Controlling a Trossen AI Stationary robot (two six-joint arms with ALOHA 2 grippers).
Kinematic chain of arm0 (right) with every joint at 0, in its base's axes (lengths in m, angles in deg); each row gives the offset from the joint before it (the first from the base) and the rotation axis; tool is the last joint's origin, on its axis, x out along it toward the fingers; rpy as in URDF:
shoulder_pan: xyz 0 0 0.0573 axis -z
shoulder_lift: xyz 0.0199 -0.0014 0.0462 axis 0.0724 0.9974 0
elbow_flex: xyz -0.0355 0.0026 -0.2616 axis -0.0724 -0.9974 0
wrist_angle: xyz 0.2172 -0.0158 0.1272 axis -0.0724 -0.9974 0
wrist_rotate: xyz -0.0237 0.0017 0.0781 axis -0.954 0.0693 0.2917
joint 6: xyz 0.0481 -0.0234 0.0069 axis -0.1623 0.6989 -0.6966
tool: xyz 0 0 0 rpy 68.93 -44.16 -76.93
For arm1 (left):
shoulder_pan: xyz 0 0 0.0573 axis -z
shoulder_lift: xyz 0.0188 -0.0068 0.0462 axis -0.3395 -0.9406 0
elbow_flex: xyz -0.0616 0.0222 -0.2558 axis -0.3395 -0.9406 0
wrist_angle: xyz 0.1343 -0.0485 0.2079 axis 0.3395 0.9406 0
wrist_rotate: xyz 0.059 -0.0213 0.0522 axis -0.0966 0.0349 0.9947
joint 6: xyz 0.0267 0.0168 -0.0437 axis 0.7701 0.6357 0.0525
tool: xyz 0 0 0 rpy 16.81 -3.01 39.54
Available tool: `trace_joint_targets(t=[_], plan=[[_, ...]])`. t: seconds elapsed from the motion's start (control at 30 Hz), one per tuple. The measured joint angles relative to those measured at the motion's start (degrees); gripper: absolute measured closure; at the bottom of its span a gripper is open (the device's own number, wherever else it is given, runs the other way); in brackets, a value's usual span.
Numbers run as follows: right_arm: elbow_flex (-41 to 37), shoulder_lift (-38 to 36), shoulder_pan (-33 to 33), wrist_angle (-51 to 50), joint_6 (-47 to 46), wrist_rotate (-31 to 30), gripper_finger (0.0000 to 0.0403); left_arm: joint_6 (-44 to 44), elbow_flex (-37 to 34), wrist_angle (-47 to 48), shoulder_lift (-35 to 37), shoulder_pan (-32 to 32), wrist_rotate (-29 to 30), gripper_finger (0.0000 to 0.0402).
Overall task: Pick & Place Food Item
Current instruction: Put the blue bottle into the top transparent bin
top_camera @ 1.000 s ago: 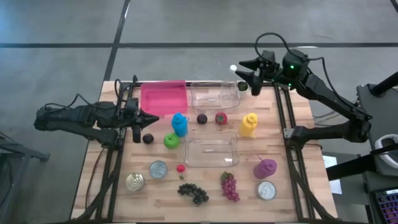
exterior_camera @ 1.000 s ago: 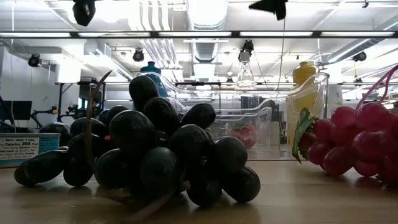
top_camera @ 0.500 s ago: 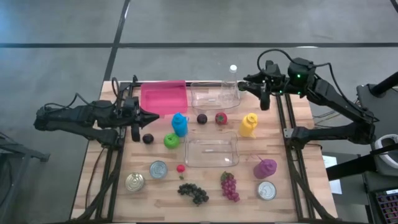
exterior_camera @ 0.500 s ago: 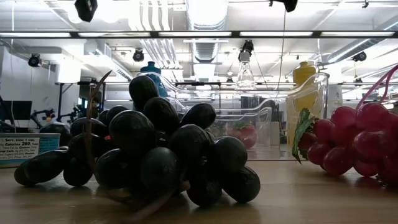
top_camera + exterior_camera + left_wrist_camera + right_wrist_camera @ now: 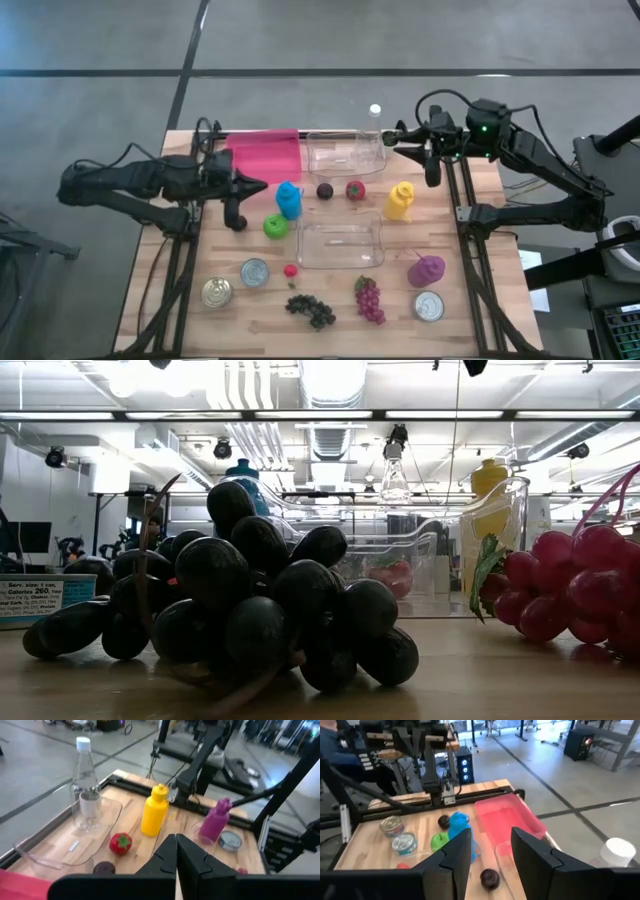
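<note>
Left gripper (image 5: 262, 184): its fingers (image 5: 167, 862) are pressed together with nothing between them; it hangs above the tabletop (image 5: 470, 300) between the pink tray (image 5: 262, 153) and the blue bottle (image 5: 289, 198).
Right gripper (image 5: 392, 137): its fingers (image 5: 451, 855) stand apart with a gap between them and hold nothing; it sits at the far right corner, just beside the far clear container (image 5: 345, 154).
Clear containers: two, the far one next to the pink tray and a near one (image 5: 340, 244) mid-table.
Bottles: three coloured ones, blue, yellow (image 5: 399, 200) and magenta (image 5: 426, 269), plus one clear water bottle (image 5: 375, 111) at the far edge.
Cans: three, two at the near left (image 5: 217, 292) (image 5: 255, 272) and one at the near right (image 5: 429, 305).
Grape bunches: two, dark grapes (image 5: 311, 309) and red grapes (image 5: 369, 299), side by side near the front edge.
Small fruit: a strawberry (image 5: 355, 189) and a dark plum (image 5: 325, 191) between the two clear containers, a green apple (image 5: 275, 225) by the blue bottle, a second dark fruit (image 5: 238, 222) left of it, and a small red fruit (image 5: 291, 270) above the dark grapes.
</note>
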Motion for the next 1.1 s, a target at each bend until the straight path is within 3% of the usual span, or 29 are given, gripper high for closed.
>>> trace_joint_targets(t=[0.5, 0.9, 1.1], plan=[[0.0, -0.2, -0.8, -3.5, 1.0, 0.0, 0.0277, -3.3, 15.7, 16.4, -13.6, 1.8, 0.0, 0.0399], [0.0, -0.2, -0.8, -3.5, 1.6, 0.1, 0.0277, -4.7, 17.0, 22.6, -18.6, 1.8, 0.0, 0.0399], [0.0, -0.2, -0.8, -3.4, 1.6, 0.1, 0.0286, -5.3, 16.6, 22.6, -19.3, 1.7, 0.0, 0.0379]])
